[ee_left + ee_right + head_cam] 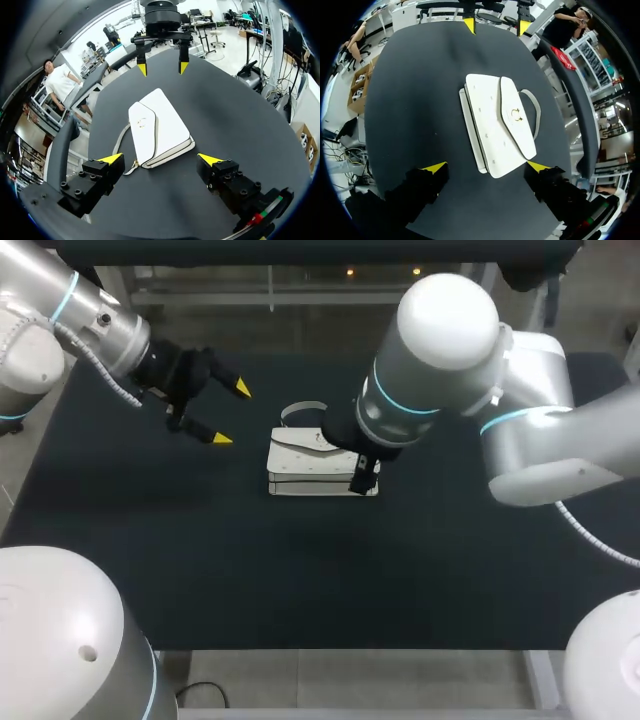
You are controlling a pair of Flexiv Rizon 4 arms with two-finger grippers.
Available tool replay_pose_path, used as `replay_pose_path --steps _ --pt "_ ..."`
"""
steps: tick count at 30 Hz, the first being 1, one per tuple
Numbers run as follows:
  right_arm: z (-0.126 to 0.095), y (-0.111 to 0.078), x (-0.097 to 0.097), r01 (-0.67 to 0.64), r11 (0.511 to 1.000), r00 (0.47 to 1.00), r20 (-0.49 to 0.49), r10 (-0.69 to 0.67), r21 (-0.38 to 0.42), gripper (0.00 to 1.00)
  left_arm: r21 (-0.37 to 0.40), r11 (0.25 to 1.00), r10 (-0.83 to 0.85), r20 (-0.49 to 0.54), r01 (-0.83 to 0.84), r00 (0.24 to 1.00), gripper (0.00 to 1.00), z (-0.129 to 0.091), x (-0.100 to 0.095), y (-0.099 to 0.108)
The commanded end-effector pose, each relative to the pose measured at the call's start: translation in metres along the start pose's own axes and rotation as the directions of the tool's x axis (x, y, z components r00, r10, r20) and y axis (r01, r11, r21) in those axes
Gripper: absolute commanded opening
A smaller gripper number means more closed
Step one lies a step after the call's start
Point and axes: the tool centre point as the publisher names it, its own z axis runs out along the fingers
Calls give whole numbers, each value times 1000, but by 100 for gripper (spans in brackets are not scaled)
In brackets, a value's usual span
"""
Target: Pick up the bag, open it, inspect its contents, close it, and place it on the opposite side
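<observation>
**A:** Where's the bag [310,465]?

**B:** It's flat on the table [200,570]. In the head view it sits just toward 12 o'clock from the middle. It's white, with the flap [522,137] down and the gold clasp [515,115] facing up.

**A:** And the strap [300,410]?

**B:** It's a grey loop lying on the table at the bag's 12 o'clock edge.

**A:** Where's the left claw [228,413]?

**B:** It hangs at the bag's 10 o'clock, well apart from it. It's released, with the fingers spread wide and nothing between them. In its wrist view the bag lies ahead of it and lower down.

**A:** And the right claw [487,166]?

**B:** It's over the bag's 3 o'clock end, mostly hidden under its own arm in the head view. It's released too. In its wrist view the yellow tips stand wider than the bag's near end, one off each corner. The left wrist view shows those tips in the air, off the bag, so it grasps nothing.

**A:** Do the two claws face each other?

**B:** Yes, with the bag lying lengthwise between them.
</observation>
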Motion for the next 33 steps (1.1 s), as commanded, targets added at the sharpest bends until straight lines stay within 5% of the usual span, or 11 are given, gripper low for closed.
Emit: replay_pose_path --steps 1,19,20,25,33 --pt "23 -6 4 30 999 997 69 -27 -32 100 25 1000 9 27 -10 1000 100 3 -2 6" --pt "50 2 10 160 987 968 193 -159 13 99 86 992 96 12 -97 995 100 18 -11 -8" --pt "51 1 9 164 986 967 196 -163 13 97 88 991 98 11 -98 995 100 19 -11 -9" --pt "55 -2 5 180 984 962 206 -178 11 49 92 990 110 -4 -109 994 100 22 -12 -12" --pt "60 -10 -5 180 983 961 210 -181 21 46 86 991 109 -25 -106 994 100 28 -15 -11"
